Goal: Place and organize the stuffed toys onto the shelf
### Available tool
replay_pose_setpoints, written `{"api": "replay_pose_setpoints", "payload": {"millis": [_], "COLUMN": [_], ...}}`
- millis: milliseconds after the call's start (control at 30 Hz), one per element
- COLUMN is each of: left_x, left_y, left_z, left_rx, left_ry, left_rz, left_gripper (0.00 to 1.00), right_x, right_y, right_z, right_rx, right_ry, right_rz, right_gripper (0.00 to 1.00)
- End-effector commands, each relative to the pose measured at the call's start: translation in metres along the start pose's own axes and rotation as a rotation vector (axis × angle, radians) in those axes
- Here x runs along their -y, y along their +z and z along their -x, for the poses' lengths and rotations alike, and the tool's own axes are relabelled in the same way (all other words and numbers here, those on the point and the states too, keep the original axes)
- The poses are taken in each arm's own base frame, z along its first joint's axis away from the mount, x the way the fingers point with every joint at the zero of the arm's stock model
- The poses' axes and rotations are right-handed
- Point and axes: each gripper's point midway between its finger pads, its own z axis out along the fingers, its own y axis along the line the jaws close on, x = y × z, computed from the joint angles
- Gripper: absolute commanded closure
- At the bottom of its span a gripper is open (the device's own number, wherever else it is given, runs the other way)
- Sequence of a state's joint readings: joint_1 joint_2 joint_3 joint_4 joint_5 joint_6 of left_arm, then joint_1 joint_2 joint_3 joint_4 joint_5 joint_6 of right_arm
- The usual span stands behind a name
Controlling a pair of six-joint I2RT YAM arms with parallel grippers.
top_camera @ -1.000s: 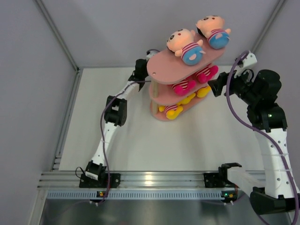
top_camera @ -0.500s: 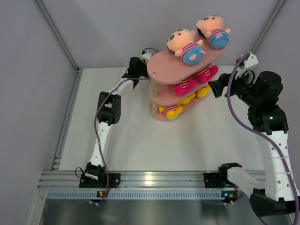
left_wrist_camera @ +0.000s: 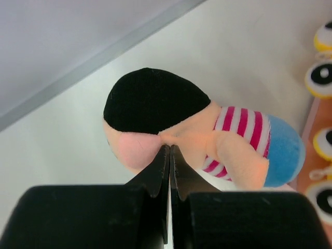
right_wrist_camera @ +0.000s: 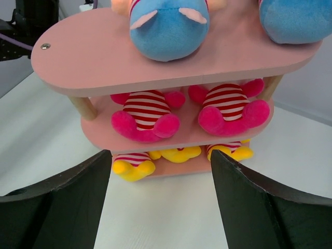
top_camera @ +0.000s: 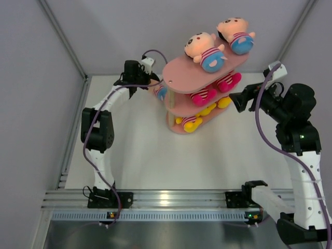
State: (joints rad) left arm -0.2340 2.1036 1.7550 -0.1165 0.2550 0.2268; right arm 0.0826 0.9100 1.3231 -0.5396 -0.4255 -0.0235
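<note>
Presently: left claw [left_wrist_camera: 169, 150] pinched together on a thin fold of the peach-headed toy [left_wrist_camera: 207, 135], at the neck just under the black hair; grip looks shallow, only the tips bite cloth; the body hangs off to one side. In the top view the toy sits at 9 o'clock of the shelf [top_camera: 181, 72], just beside a post and lower than the top board; whether it is clear of the surface [top_camera: 145, 155] I cannot tell. Right claw [top_camera: 234, 99] stands apart, holding nothing, at 3 o'clock of the shelf, facing its tiers.

Risks, as judged: the fold may slip out under any swing, dropping the toy; the dangling body may catch the top board's edge on the way up; the top tier carries two top-tier toys [top_camera: 205, 49] toward its 1 o'clock end, the farther seemingly at the very rim, so a knock to the shelf could tip it off; pink toys [right_wrist_camera: 148, 116] and yellow toys [right_wrist_camera: 132, 165] crowd the lower tiers, leaving little room there.
</note>
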Motion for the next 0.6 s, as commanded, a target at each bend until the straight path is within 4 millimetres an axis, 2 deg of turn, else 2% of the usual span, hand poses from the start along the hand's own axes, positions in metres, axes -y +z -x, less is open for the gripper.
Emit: {"api": "replay_pose_setpoints", "payload": {"millis": [0,33,67,100,167,200,233,267,300,333,367,400,433,467,533,567], "left_x": [-0.006,-0.006,-0.003,-0.002,0.001,0.003,0.003,0.006,0.009,0.01,0.016,0.018,0.022,0.026,0.031,0.032], "left_y": [-0.062,-0.071,-0.079,-0.098,-0.116,-0.135,-0.144,-0.153,-0.172,-0.181,-0.19,-0.208,-0.217,-0.226,-0.249,-0.257], "left_z": [0.03,0.028,0.015,0.029,0.017,0.028,0.028,0.018,0.03,0.031,0.022,0.032,0.032,0.026,0.032,0.034], "left_rx": [0.014,-0.001,-0.029,0.001,-0.042,-0.019,-0.021,-0.052,-0.022,-0.019,-0.049,-0.019,-0.021,-0.042,-0.027,-0.022], "left_ry": [0.053,0.053,0.045,0.05,0.028,0.029,0.022,0.002,0.003,-0.006,-0.023,-0.026,-0.032,-0.054,-0.069,-0.079], "left_rz": [0.069,0.084,0.087,0.102,0.118,0.13,0.141,0.148,0.156,0.162,0.155,0.162,0.158,0.155,0.166,0.17], "left_gripper": [1.0,1.0,1.0,1.0,1.0,1.0,1.0,1.0,1.0,1.0,1.0,1.0,1.0,1.0,1.0,1.0], "right_x": [-0.013,-0.015,-0.018,-0.026,-0.036,-0.046,-0.05,-0.056,-0.066,-0.068,-0.073,-0.088,-0.096,-0.118,-0.131,-0.155], "right_y": [-0.007,-0.006,-0.006,-0.003,-0.005,-0.003,-0.003,-0.005,-0.004,-0.002,-0.001,0.001,0.003,0.002,0.005,0.003], "right_z": [0.022,0.021,0.025,0.023,0.034,0.034,0.037,0.044,0.045,0.048,0.049,0.048,0.05,0.048,0.048,0.048], "right_rx": [0.048,0.043,0.046,0.032,0.046,0.034,0.038,0.053,0.051,0.06,0.06,0.056,0.068,0.062,0.073,0.085], "right_ry": [-0.025,-0.028,-0.041,-0.042,-0.062,-0.063,-0.066,-0.069,-0.065,-0.059,-0.044,-0.04,-0.044,-0.017,-0.015,-0.014], "right_rz": [0.047,0.055,0.067,0.099,0.132,0.166,0.18,0.196,0.222,0.221,0.227,0.265,0.283,0.343,0.344,0.4], "right_gripper": [0.23,0.23,0.23,0.23,0.23,0.23,0.23,0.23,0.23,0.23,0.22,0.22,0.19,0.13,0.11,0.1]}}
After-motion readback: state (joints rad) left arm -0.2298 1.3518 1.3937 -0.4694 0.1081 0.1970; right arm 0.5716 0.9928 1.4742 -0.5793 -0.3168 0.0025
